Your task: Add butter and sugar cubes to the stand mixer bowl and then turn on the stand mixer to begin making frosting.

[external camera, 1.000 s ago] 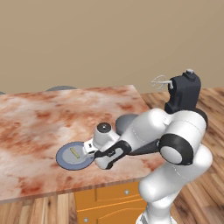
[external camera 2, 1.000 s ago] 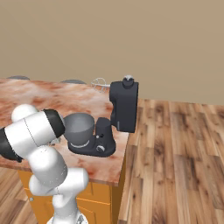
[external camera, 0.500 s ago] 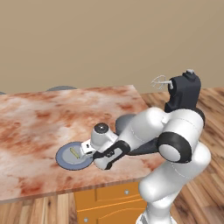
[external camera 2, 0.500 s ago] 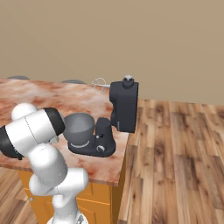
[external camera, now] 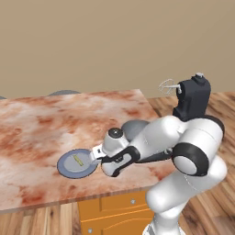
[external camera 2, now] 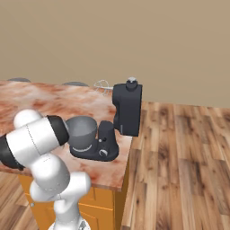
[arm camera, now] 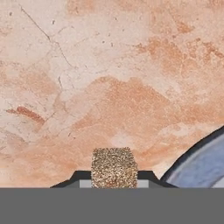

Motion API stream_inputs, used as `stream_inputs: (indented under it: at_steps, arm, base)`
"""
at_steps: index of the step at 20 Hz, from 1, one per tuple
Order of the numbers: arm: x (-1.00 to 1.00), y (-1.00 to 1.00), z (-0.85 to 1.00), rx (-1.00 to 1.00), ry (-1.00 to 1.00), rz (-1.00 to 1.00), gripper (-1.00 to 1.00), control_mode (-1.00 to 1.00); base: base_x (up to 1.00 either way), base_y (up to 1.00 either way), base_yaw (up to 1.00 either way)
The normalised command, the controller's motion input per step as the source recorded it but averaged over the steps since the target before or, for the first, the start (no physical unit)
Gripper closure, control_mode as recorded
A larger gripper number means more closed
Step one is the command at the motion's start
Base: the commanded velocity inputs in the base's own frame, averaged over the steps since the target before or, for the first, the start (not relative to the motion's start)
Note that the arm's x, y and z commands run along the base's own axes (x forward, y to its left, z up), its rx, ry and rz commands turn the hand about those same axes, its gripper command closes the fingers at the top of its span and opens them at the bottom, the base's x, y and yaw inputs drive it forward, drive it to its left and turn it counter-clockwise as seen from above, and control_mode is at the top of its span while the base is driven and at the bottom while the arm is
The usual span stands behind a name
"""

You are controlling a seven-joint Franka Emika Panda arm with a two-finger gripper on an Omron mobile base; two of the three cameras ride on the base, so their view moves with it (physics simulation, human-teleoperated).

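Observation:
In the hand view a grainy beige-tan sugar cube (arm camera: 114, 167) is held above the marble counter between the two dark finger tips, which press against its sides; my gripper (arm camera: 114, 178) is shut on it. From the left base view the gripper (external camera: 96, 154) is down at the right edge of a blue-grey plate (external camera: 69, 170), and on that plate lies the butter (external camera: 79, 160), a thin yellow stick. The grey stand mixer bowl (external camera 2: 81, 131) rests on the base of the black stand mixer (external camera 2: 127, 109), whose head is tilted up with the wire whisk (external camera 2: 103, 85) showing.
The plate's rim (arm camera: 202, 154) curves in at the lower right of the hand view. The counter's front edge (external camera: 55, 202) runs just below the plate. Wood flooring (external camera 2: 184, 152) lies to the right of the island.
The jaws have closed in onto the sugar cube. The arm has drawn the gripper back to the right, away from the plate's middle; the other things have hardly moved.

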Motion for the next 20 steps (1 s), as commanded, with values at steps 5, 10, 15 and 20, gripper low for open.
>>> stream_inputs:
  at_steps: [5,10,15,20]
  arm:
    - [-0.15,-0.55,-0.12,0.10,0.00,-0.09,1.00,-1.00]
    - [-0.21,-0.21,0.14,0.04,0.00,-0.12,1.00,-1.00]
    - [-0.34,0.00,0.70,-0.05,0.08,-0.23,1.00,-1.00]
    - [-0.41,0.00,0.79,-0.05,0.18,-0.31,1.00,-1.00]
  base:
    - [0.00,0.00,0.00]
    - [0.00,0.00,0.00]
    - [0.00,0.00,0.00]
    - [0.00,0.00,0.00]
